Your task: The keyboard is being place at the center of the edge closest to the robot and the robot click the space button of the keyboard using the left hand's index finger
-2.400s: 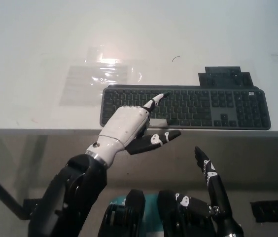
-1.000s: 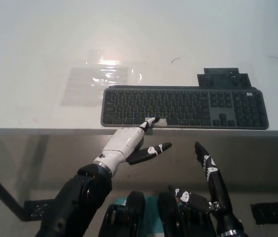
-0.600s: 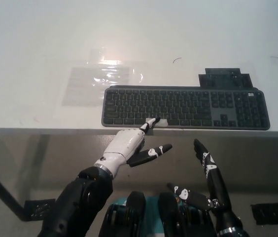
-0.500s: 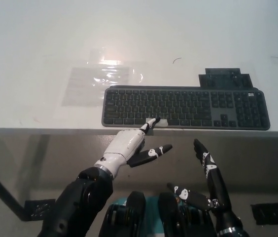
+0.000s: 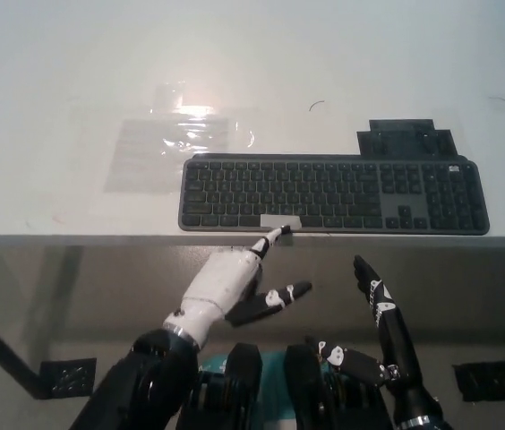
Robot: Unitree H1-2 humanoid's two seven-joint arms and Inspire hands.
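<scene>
Scanning from the left of the long dark grey keyboard (image 5: 333, 194), set lengthwise along the near edge of the white table (image 5: 73, 72) and roughly central on it: a clear plastic sheet (image 5: 167, 152) flat on the table, just beyond the keyboard's left rear corner, no part in the task.

Next, below the keyboard's front edge and towards its left half, the white left hand (image 5: 224, 285), holding nothing, forefinger stretched out towards the keys, thumb splayed to the side, remaining fingers seemingly tucked under. Fingertip (image 5: 279, 234) right at the keyboard's front rim, just short of the pale-marked space bar (image 5: 280, 221) in the bottom row. Touching the rim or hovering over it: not possible to tell from this steep view. Judged as the retreat from the press, key not visibly down.

Decisive relation: space bar directly ahead of the fingertip, slightly farther from the robot, long axis running left to right across the line of the finger. No further push needed, the hand drawing back from the bar, which leaves room for sideways error but little fore and aft, the next row of keys close behind.

Behind the keyboard's right rear corner, a flat dark rectangular plate (image 5: 403, 141), touching it or nearly so. Furthest right, below the keyboard's front edge and under its right half, the black right hand (image 5: 380, 309), at rest off the table, empty, fingers spread, farther from the space bar than the left.
</scene>
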